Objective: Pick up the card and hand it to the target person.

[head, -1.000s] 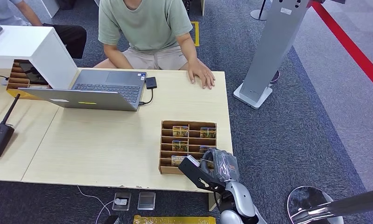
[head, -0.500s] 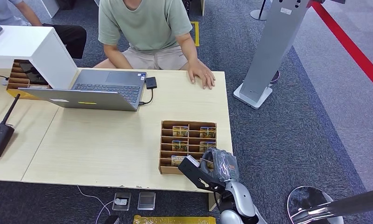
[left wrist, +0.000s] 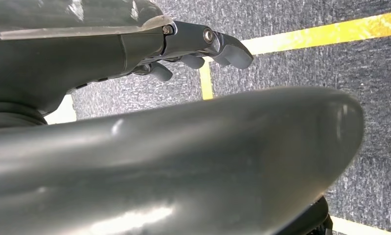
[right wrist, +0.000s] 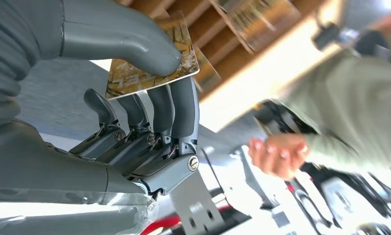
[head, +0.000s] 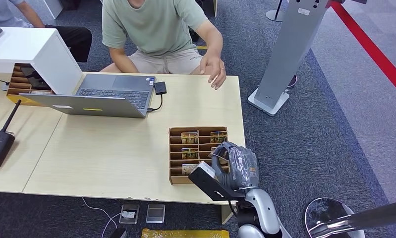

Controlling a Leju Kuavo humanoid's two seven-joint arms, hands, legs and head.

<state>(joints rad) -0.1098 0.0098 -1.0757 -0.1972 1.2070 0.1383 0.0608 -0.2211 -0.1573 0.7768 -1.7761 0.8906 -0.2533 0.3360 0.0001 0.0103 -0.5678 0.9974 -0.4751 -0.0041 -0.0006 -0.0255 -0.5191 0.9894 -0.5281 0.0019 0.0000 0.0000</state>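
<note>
Card pinched, handover pending

Right hand (right wrist: 134, 93) grips the card (right wrist: 151, 61) between thumb and fingers, above the tray (head: 175, 148) at the table's near right; its thin edge hold could slip on the reach to the person's raised hand (head: 213, 67). Left hand (left wrist: 203, 46) hangs holding nothing, fingers loosely curled; card unclear from the head view

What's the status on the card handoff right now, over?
Right hand pinching card between thumb and fingers, above card tray. Left hand holding nothing. Person's hand raised past the table edge, path between looks clear.
</note>
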